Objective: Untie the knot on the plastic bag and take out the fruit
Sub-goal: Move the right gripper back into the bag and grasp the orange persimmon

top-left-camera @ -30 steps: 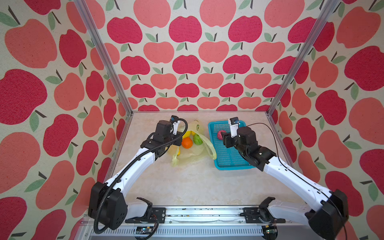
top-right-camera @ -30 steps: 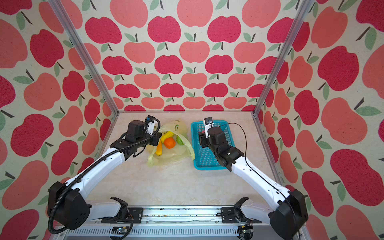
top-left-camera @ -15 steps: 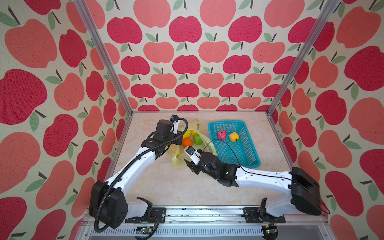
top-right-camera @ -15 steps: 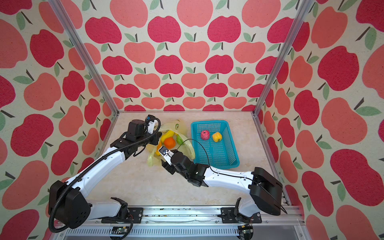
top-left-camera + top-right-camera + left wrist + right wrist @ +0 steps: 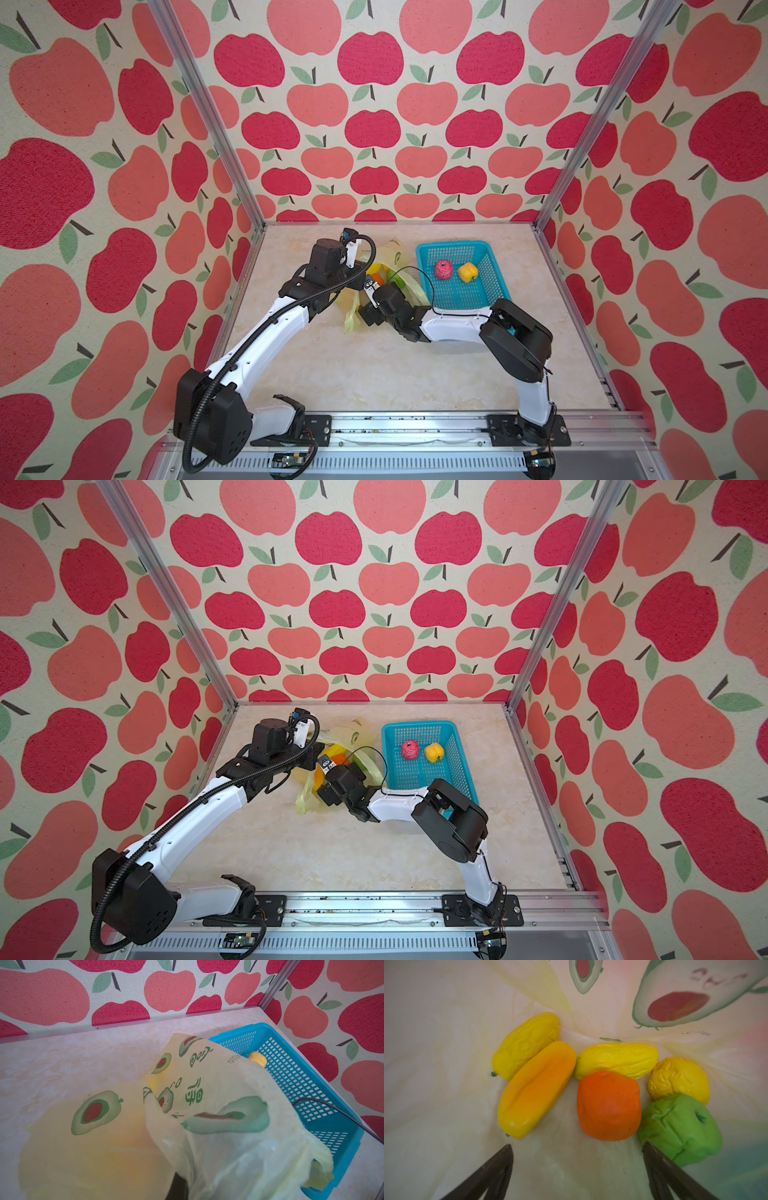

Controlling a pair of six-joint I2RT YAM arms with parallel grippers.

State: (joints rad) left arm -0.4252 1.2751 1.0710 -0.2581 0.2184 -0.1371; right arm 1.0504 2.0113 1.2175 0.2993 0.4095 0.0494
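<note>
The thin translucent yellow-green plastic bag (image 5: 218,1076) lies on the table (image 5: 374,374), just left of the turquoise perforated plastic basket (image 5: 455,249). The left tool (image 5: 360,284) is closed, pinching the bag's film. The right tool (image 5: 577,1145), spread wide and empty, faces the fruit (image 5: 609,1105) inside the bag.

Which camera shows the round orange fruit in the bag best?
The right wrist view: the orange fruit sits centred and unobstructed. Both top views show only a small sliver; the left wrist view, just the plastic bag.
</note>
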